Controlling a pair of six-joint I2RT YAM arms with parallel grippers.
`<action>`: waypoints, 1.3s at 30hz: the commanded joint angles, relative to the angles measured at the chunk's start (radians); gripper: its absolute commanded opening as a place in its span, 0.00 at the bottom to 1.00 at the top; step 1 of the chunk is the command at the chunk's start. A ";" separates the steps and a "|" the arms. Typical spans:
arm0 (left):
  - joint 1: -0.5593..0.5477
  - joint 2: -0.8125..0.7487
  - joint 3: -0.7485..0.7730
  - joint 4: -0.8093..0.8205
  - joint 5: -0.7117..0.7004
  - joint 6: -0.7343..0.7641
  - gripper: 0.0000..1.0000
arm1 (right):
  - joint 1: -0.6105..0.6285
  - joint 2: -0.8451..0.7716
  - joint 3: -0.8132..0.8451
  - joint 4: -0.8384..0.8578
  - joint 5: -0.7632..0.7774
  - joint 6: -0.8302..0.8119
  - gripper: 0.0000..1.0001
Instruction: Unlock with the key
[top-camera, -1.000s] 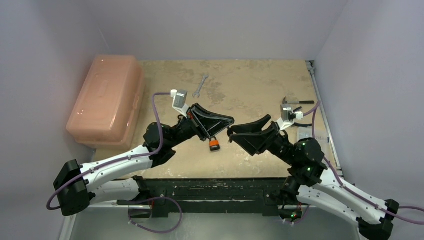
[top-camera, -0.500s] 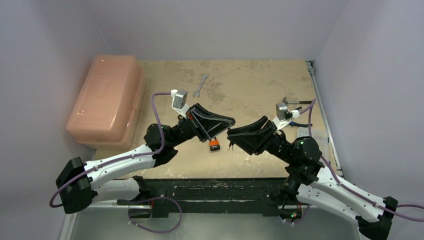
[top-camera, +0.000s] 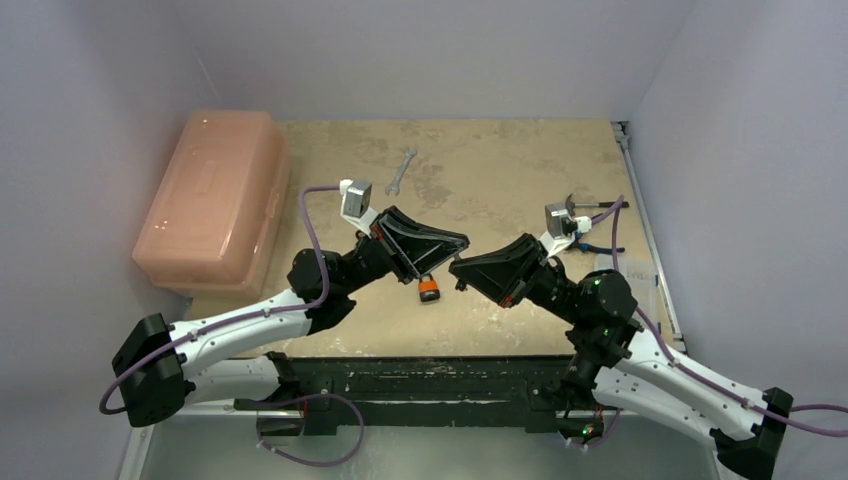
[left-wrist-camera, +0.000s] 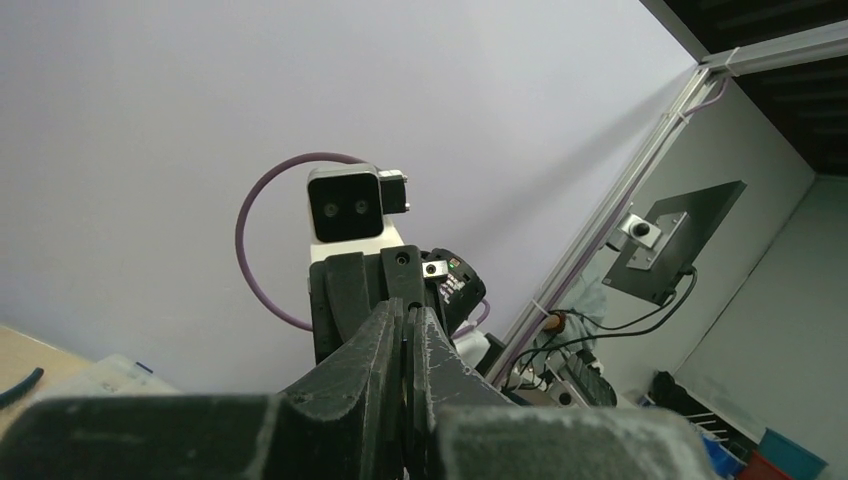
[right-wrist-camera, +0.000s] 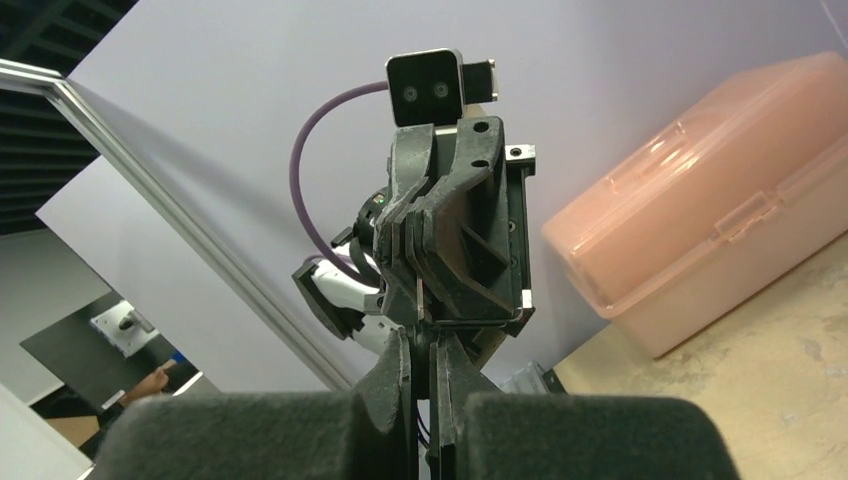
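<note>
An orange-and-black padlock (top-camera: 428, 289) shows just under the frame of my left gripper (top-camera: 466, 241); I cannot tell whether it rests on the table or hangs. The two grippers meet tip to tip above the table's front middle. In the right wrist view a thin silver sliver, seemingly the key (right-wrist-camera: 417, 295), sticks out of the left fingertips. My right gripper (right-wrist-camera: 425, 345) is shut against its lower end, the jaws almost touching. The left gripper (left-wrist-camera: 405, 312) is also shut, with only a hairline between its fingers. My right gripper (top-camera: 452, 268) comes in from the right.
A pink plastic box (top-camera: 212, 200) stands along the left wall. A silver wrench (top-camera: 401, 168) lies at the back middle. A hammer (top-camera: 585, 205) and blue-handled pliers (top-camera: 600, 246) lie by the right edge, near a clear bag (top-camera: 618, 270).
My right gripper has closed from open to shut and shifted slightly left toward the left gripper's tips. The left arm and the padlock have stayed put.
</note>
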 joint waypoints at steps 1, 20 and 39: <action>-0.003 -0.021 -0.026 0.027 -0.065 0.028 0.00 | 0.001 -0.002 0.015 0.019 -0.018 0.012 0.00; -0.002 -0.329 0.061 -0.987 -0.529 0.246 0.99 | 0.001 -0.061 0.046 -0.475 0.282 -0.006 0.00; 0.001 0.218 0.575 -1.936 -0.754 0.080 0.89 | 0.001 -0.010 0.096 -0.868 0.606 -0.045 0.00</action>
